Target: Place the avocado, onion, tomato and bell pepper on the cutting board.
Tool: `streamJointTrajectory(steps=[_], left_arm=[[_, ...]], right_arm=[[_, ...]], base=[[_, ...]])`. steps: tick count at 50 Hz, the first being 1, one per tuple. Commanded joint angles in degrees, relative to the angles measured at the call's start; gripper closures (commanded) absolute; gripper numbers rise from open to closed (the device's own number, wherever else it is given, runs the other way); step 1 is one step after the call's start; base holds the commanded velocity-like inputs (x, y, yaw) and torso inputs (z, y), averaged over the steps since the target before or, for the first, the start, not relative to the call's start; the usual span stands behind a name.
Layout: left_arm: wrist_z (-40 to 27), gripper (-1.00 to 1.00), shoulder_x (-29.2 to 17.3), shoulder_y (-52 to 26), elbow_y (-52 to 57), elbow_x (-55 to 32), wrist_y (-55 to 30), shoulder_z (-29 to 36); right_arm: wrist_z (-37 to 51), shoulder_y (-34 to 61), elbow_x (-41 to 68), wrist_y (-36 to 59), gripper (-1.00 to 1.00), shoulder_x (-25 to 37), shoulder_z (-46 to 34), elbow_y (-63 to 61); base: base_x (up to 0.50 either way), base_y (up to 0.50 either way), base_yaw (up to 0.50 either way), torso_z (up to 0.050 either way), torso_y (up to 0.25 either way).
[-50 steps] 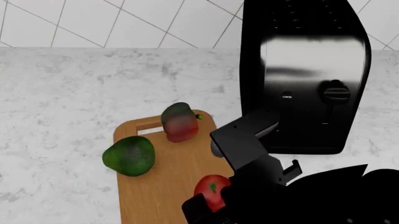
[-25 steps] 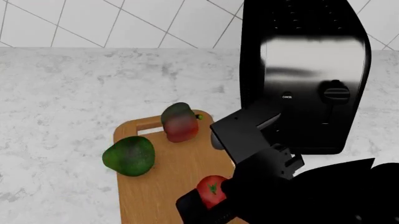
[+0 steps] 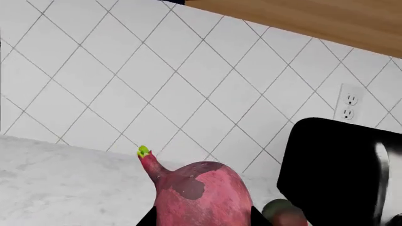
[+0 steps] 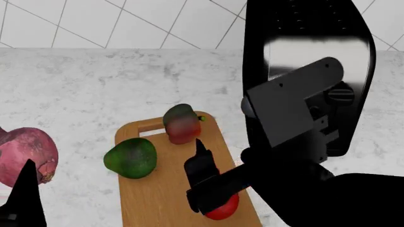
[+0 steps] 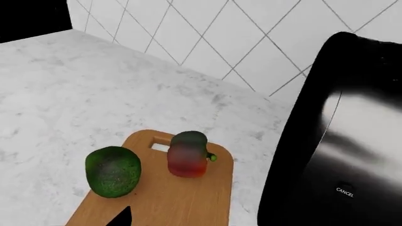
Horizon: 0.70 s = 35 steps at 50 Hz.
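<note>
Resting on the tan-orange wooden cutting board [image 4: 164, 189], with its slot handle at the far end, are three of the four items: the dark green, mottled egg-shaped avocado [image 4: 130, 157] at the board's left edge, the blocky red-and-green bell pepper [image 4: 181, 124] just behind the slot handle's near side, and the glossy red tomato [image 4: 222, 209] toward the board's near right part, partly hidden by the right arm. One item remains: the reddish-purple onion [image 4: 25, 156] is well to the left of the board, above the grey marbled counter [image 4: 75, 90], carried by the left gripper [image 4: 24, 198], whose dark finger shows just below it. By this judgement the task is three-quarters done, with only the onion's transfer and release left.

The left wrist view adds what the head view crops: the pink-streaked onion [image 3: 201, 197] with its green sprout upward, held between two dark fingers, so the left pincer is clamped on it. The right wrist view shows the avocado [image 5: 113, 171] and bell pepper [image 5: 188, 154] unobstructed on the board [image 5: 182, 202], but neither the tomato nor the onion. The right gripper [image 4: 211, 182] hangs above the tomato; whether its fingers are apart or together cannot be told. A tall black toaster [image 4: 306, 71] stands right of the board.
</note>
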Motion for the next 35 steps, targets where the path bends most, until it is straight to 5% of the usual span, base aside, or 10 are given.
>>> streamJointTrajectory(steps=[1,12,35], left_arm=[[3.0,1.00,6.1,-6.7,3.0,-2.1,-9.3,2.1],[3.5,1.00,9.7,-10.4,2.7,-4.7,-14.4,3.6],[4.3,1.00,17.4,-13.0,-1.7,-5.6,-21.8,8.3]], right_arm=[[3.2,-8.2,-4.5,-11.6,-1.00,5.9,9.1,-12.5],[4.4,-24.9,-12.2,-26.4,-1.00,14.2,17.5,-21.0],[10.0,-57.9,-33.0,-47.8,-1.00,21.8,26.1,-28.0]], base=[[0.00,0.00,0.00,0.000,0.000],[0.00,0.00,0.00,0.000,0.001],[0.00,0.00,0.00,0.000,0.000]])
